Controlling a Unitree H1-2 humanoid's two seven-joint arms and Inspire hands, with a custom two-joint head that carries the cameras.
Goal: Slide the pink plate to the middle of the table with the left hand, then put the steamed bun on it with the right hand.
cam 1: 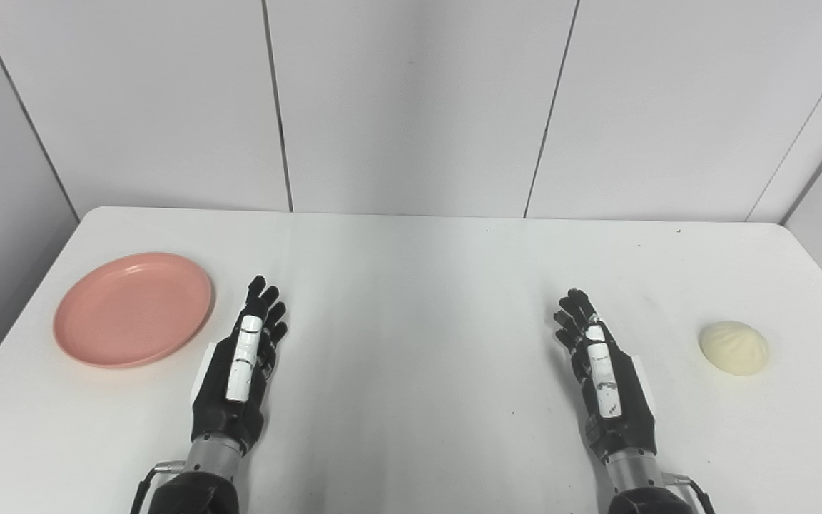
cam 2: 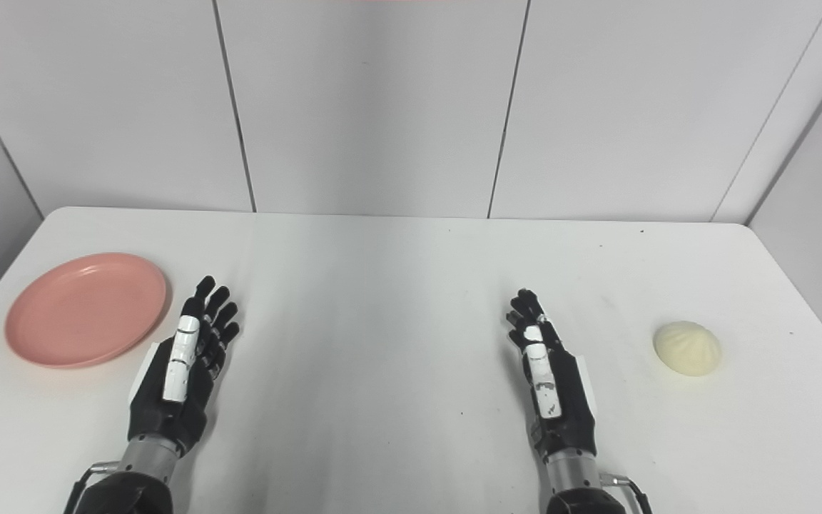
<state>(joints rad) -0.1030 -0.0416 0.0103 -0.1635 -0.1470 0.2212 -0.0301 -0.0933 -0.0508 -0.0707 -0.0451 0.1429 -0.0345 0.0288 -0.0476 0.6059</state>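
Nothing is yet done: the plate (cam 1: 133,308) is seen at the table's (cam 1: 411,285) left side, empty, and the bun (cam 1: 734,347) lies far right. Both steps are judged outstanding. The left hand (cam 1: 243,364) is held just beside the plate, the right hand (cam 1: 600,375) near centre-right; both are extended, fingers loose, nothing grasped.

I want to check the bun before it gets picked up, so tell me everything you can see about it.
The bun is a pale cream, rounded dome with fine pleats running over its top, matte and soft-looking. It sits whole and upright on the white table, near the right edge. Only the table touches it. The right hand lies open to its left, apart from it, and the plate is far off at the left side.
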